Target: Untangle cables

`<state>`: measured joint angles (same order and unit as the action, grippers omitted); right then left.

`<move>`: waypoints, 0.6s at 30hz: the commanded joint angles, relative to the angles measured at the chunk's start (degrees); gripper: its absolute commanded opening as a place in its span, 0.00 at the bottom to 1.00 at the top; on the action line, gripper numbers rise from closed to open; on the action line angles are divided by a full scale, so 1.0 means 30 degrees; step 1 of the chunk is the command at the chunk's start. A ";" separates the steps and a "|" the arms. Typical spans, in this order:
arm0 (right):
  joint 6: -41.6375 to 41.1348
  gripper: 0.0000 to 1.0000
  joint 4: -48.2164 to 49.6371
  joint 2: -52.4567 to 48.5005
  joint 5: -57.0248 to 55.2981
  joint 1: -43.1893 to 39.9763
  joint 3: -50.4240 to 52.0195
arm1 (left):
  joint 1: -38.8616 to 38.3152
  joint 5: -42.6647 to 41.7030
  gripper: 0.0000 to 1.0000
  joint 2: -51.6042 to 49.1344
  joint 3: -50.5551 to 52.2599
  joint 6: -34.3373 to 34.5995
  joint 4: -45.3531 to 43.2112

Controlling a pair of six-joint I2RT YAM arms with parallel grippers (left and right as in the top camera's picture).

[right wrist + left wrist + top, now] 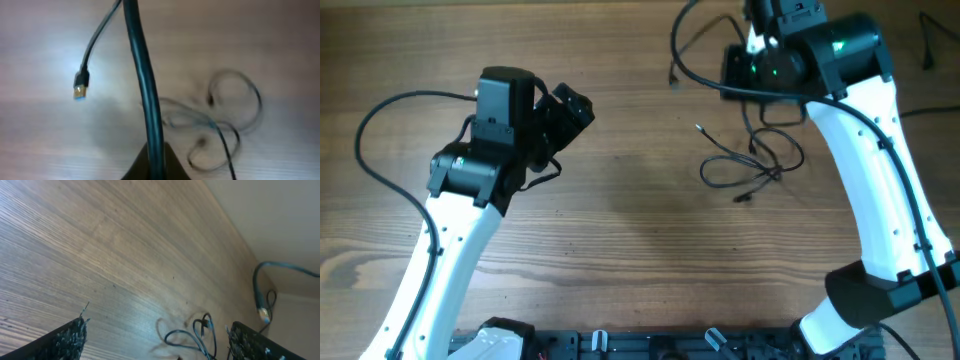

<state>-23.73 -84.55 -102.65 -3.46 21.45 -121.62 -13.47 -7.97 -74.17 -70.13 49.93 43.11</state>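
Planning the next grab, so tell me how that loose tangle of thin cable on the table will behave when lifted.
Probably floppy: the tangle lies in slack, overlapping loops, so it should sag and trail when raised. It is likely light, being very thin, and may slide on the smooth wooden table if pushed. The crossed loops could snag and come up together.

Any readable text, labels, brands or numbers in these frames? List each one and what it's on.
None: no view shows a legible word, number or logo.
cables: no print visible.
gold plug: blurred, no marking can be made out.
right arm: plain white shell. Its green light is a lamp, not a sign.
black rail at the bottom edge of the overhead view: too small to read anything.
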 commanded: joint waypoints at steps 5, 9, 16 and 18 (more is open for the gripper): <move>0.0430 0.04 -0.2171 -0.1610 0.0036 -0.0109 -0.0721 | -0.0168 -0.3191 0.87 -0.0328 -0.0095 -0.2922 -0.0262; 0.1574 0.04 -0.1122 -0.1610 0.1836 -0.1115 -0.0998 | -0.2535 -0.6062 0.79 -0.0954 -0.0095 -0.7650 0.0153; 0.4379 0.04 -0.0699 -0.1625 0.6492 -0.5136 -0.0991 | -0.7635 -0.5399 0.79 -0.5115 0.0233 -0.8655 -0.2783; 0.4634 0.04 -0.0619 -0.1625 0.6615 -0.5450 -0.0991 | -0.8087 -0.5406 0.85 -0.6805 0.0233 -0.9573 -0.4597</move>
<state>-13.39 -86.89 -107.48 11.35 5.69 -123.15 -36.25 -24.12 -88.49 -70.06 25.98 34.44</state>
